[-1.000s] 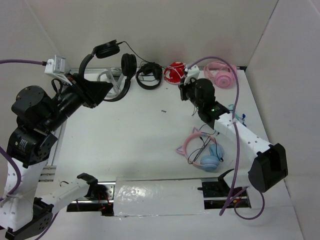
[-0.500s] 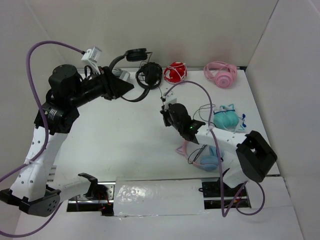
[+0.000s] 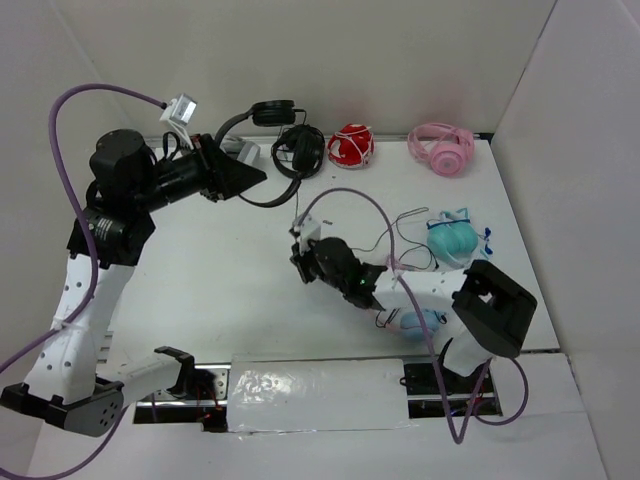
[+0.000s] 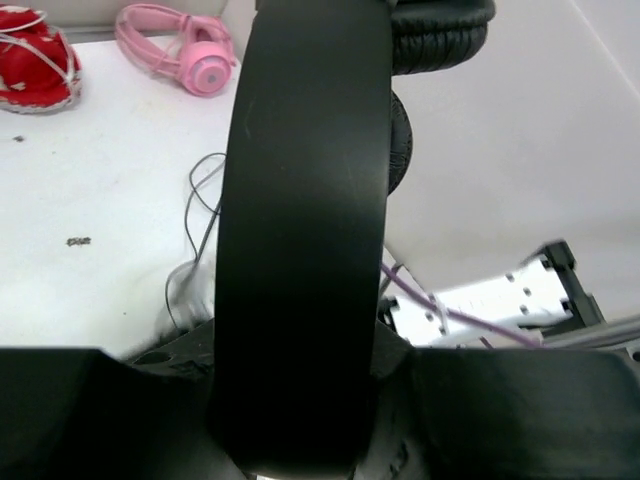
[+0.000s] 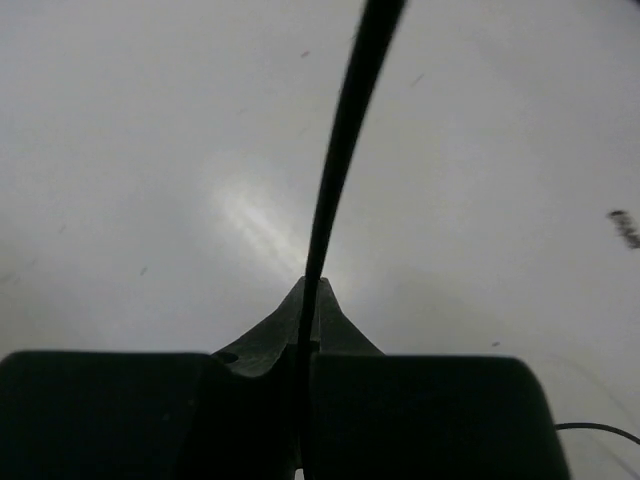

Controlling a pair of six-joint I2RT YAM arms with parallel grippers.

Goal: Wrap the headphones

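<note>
The black headphones [image 3: 272,110] hang above the back left of the table. My left gripper [image 3: 252,173] is shut on their headband, which fills the left wrist view [image 4: 300,230] with one ear cup [image 4: 440,30] at the top. The lower ear cup overlaps another black pair at the back, so I cannot tell them apart. My right gripper [image 3: 301,256] sits low over the table's middle, shut on the thin black cord [image 5: 340,150]. The cord runs taut up out of its closed fingers [image 5: 270,340].
Along the back lie a black pair [image 3: 300,152], a red pair [image 3: 350,146] and a pink pair [image 3: 442,148]. A teal pair [image 3: 455,240] lies at the right. The pink cat-ear pair with blue cups [image 3: 415,322] lies under my right arm.
My right gripper has moved from the back of the table toward the near middle and left, drawing the cord with it. My left arm swung the headphones to the right.
</note>
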